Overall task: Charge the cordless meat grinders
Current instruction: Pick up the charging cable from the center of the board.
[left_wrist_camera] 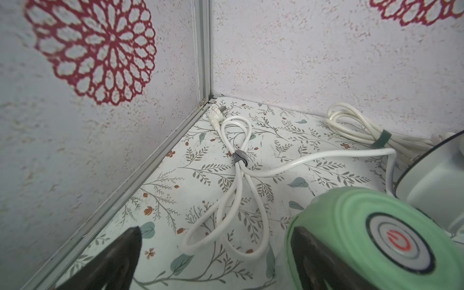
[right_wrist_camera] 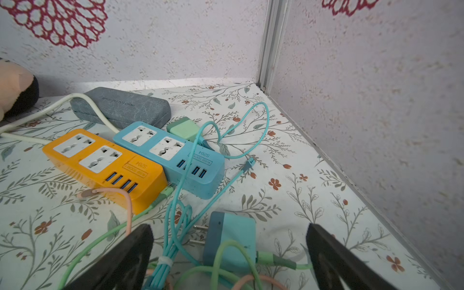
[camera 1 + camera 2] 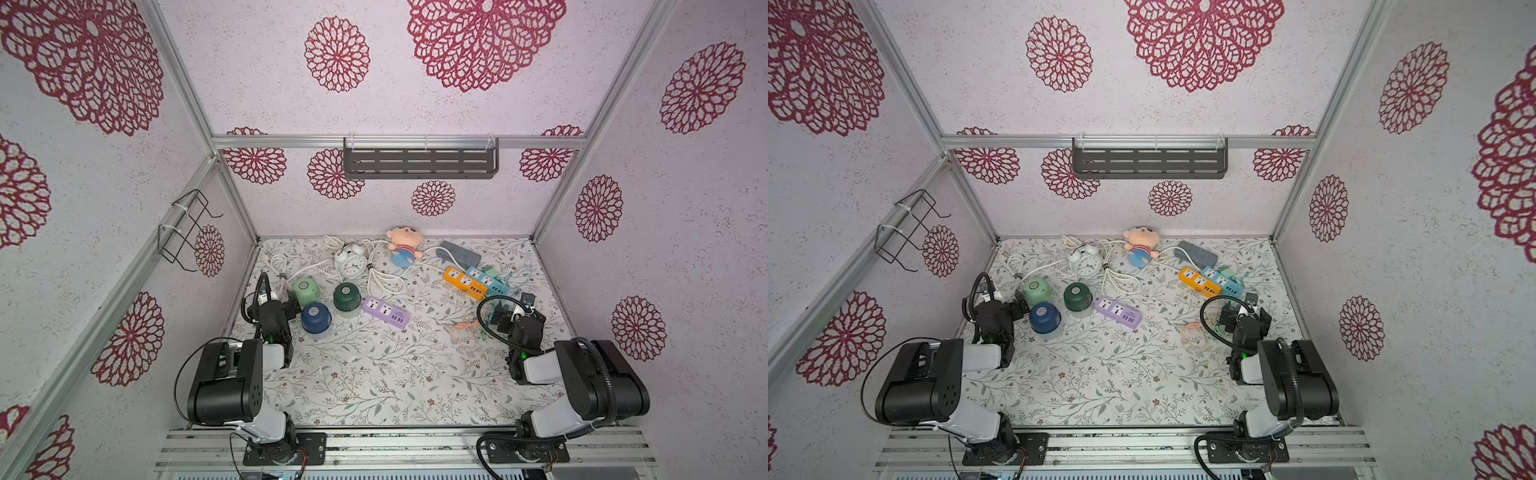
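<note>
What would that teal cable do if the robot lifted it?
Probably flop: the teal cable lies in loose loops. A white tie bundles part, so that may rise together. It tangles with a green cable and a pink cable, perhaps dragging them.

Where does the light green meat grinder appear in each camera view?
Top view: light green meat grinder, table's left part, behind the navy grinder.
Top view: same place.
Left wrist: close up, beside the left end effector.
Right wrist: not in it.
Shared landmark (three views): white cord with grey strap, next to it.
</note>
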Controlling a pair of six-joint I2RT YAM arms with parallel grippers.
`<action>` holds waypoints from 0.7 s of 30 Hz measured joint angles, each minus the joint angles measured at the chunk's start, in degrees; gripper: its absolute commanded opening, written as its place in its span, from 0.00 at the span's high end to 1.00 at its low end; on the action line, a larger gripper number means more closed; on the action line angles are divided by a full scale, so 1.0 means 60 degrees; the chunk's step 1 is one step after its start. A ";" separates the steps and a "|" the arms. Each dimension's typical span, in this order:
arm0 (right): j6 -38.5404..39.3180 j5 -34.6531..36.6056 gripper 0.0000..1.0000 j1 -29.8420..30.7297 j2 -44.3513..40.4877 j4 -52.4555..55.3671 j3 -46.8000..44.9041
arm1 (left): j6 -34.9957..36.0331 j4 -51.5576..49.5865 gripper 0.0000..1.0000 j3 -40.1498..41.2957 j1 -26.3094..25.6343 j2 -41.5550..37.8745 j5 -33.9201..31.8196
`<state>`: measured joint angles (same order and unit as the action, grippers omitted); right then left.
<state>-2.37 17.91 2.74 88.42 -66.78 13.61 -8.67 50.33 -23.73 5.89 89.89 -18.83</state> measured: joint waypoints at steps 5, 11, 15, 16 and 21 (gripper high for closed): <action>0.0080 -0.0302 0.01 0.0000 0.0000 0.0007 0.0000 | 0.0000 0.0004 0.03 0.0000 0.0000 0.0000 0.0000; 0.0149 -0.0393 0.01 -0.0004 0.0000 0.0007 0.0000 | 0.0000 0.0000 0.03 0.0000 0.0000 0.0000 0.0000; 0.0157 -0.0452 0.01 -0.0004 0.0000 0.0007 0.0000 | 0.0000 0.0004 0.03 0.0000 0.0000 0.0000 0.0000; 0.0157 -0.0452 0.01 -0.0004 0.0000 0.0007 0.0000 | 0.0000 0.0000 0.03 0.0000 0.0000 0.0000 0.0000; 0.0157 -0.0455 0.01 -0.0004 0.0000 0.0007 0.0000 | 0.0000 0.0004 0.03 0.0000 0.0000 0.0000 0.0000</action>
<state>-1.43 15.18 2.72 88.42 -66.74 13.61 -8.67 50.35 -23.73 5.89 89.89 -18.83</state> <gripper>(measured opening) 0.989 0.972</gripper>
